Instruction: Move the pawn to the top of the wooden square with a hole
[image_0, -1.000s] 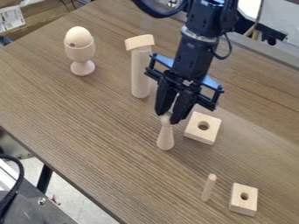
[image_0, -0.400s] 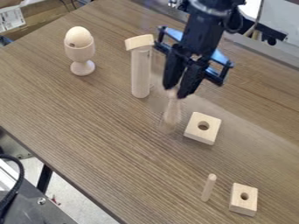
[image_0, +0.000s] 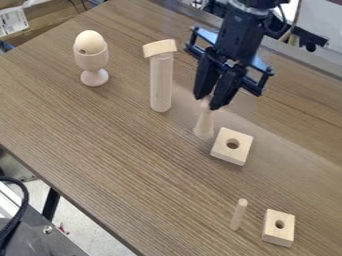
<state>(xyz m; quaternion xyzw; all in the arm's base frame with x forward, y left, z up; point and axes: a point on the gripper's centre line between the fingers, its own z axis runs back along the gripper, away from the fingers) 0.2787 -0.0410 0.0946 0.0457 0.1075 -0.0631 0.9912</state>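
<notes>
Pale wooden pawn (image_0: 204, 123) hung upright, head clamped between the jaws of the black gripper (image_0: 206, 102); base near one holed square (image_0: 231, 154); slim peg (image_0: 238, 215) stood near the other holed block (image_0: 278, 234).

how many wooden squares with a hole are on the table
2. One wooden square is beside the pawn held by the end effector; the smaller square is near the bottom right, beside the thin peg.
</notes>
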